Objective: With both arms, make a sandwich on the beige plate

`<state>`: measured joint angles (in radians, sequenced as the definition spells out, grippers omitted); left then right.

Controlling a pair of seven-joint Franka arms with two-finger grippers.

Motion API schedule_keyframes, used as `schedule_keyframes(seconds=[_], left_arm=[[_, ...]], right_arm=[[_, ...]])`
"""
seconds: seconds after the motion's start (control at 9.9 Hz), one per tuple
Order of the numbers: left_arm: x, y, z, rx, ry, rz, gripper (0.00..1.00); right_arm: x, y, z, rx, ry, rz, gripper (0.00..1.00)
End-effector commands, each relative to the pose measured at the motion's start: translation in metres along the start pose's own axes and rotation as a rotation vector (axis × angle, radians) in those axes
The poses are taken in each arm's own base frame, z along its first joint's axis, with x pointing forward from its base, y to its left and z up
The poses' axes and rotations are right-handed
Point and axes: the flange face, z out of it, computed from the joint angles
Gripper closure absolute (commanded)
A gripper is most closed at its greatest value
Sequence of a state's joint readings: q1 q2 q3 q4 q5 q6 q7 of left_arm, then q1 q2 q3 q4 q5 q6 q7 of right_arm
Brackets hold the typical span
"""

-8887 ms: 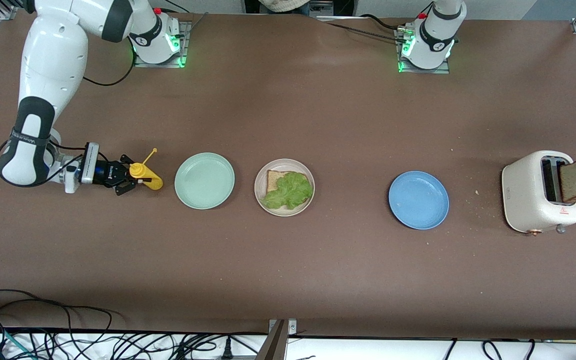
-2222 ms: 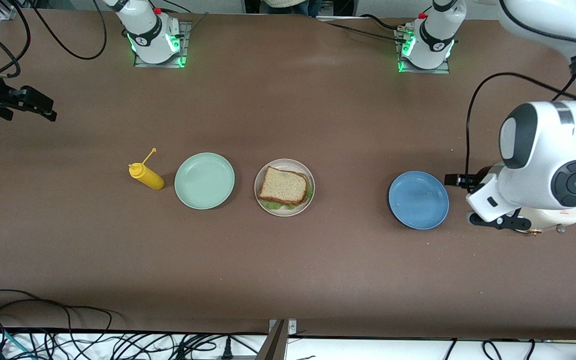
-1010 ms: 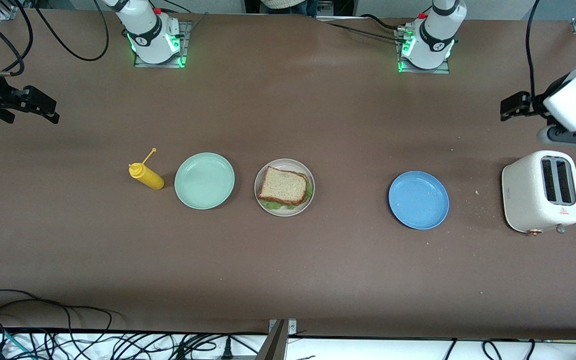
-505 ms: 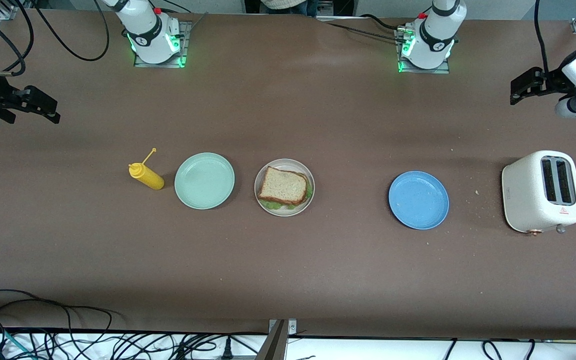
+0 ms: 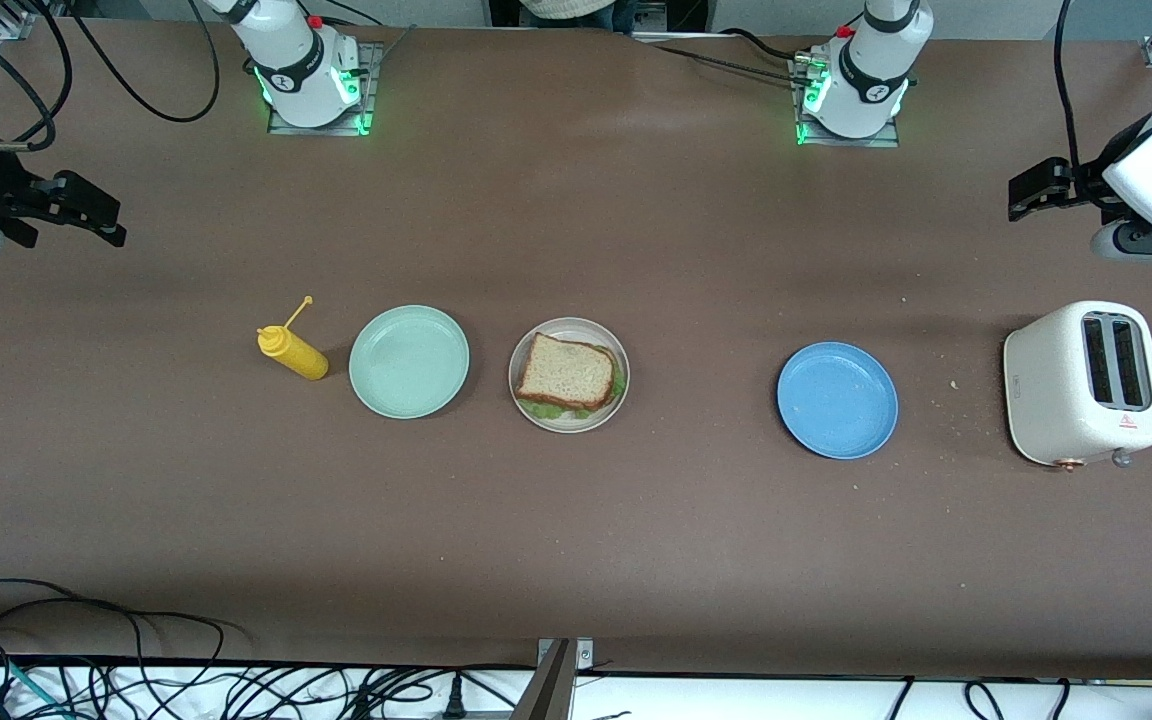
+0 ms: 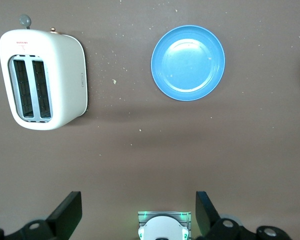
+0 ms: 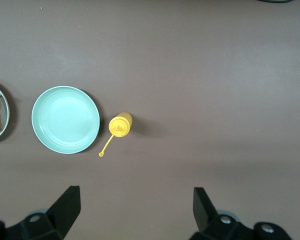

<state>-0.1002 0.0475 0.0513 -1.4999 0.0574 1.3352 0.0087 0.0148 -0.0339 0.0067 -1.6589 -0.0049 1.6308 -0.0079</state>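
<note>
Landmark: beige plate (image 5: 569, 421), mid-table in a row of things that runs from one arm's end of the table to the other
Sandwich (image 5: 567, 374): on the beige plate; top bread slice with dark crust, green lettuce showing at its edge nearer the front camera and at the edge toward the left arm's end
Blue plate (image 5: 837, 400): well apart from the beige plate, toward the left arm's end; nothing on it (also seen from the left wrist (image 6: 188, 62))
Toaster (image 5: 1083, 383): white, two slots, past the blue plate from the beige plate, at the left arm's end; crumbs on the table between it and the blue plate
Mint green plate (image 5: 409, 361): just beside the beige plate, toward the right arm's end, not touching; nothing on it
Yellow squeeze bottle (image 5: 293, 350): just beside the mint green plate, on its side away from the beige plate; cap tether pointing away from the front camera
Left gripper (image 5: 1031, 189): in the air over bare table at the left arm's end, well apart from the beige plate; jaws spread wide, holding nothing
Right gripper (image 5: 86, 205): in the air over bare table at the right arm's end, well apart from the beige plate; jaws spread wide, holding nothing
Arm bases: farthest from the front camera, green lights on at both
</note>
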Motion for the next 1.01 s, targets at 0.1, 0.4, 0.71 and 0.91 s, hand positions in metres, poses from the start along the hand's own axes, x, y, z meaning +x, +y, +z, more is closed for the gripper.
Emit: schedule_keyframes(seconds=[0.1, 0.4, 0.71, 0.91], left_arm=[[-0.0008, 0.0009, -0.004, 0.016, 0.013, -0.005, 0.0], [0.0022, 0.0044, -0.0003, -0.021, 0.005, 0.004, 0.0], [0.0037, -0.0037, 0.0001, -0.026, 0.012, -0.003, 0.0], [0.004, -0.0037, -0.0002, -0.026, 0.016, -0.003, 0.0]], right_arm=[[0.0028, -0.0024, -0.0054, 0.016, 0.007, 0.009, 0.0], [0.0028, -0.0007, -0.0054, 0.016, 0.006, 0.012, 0.0], [0.0026, -0.0007, -0.0053, 0.016, 0.005, 0.012, 0.0], [0.0026, -0.0007, -0.0053, 0.016, 0.005, 0.012, 0.0]])
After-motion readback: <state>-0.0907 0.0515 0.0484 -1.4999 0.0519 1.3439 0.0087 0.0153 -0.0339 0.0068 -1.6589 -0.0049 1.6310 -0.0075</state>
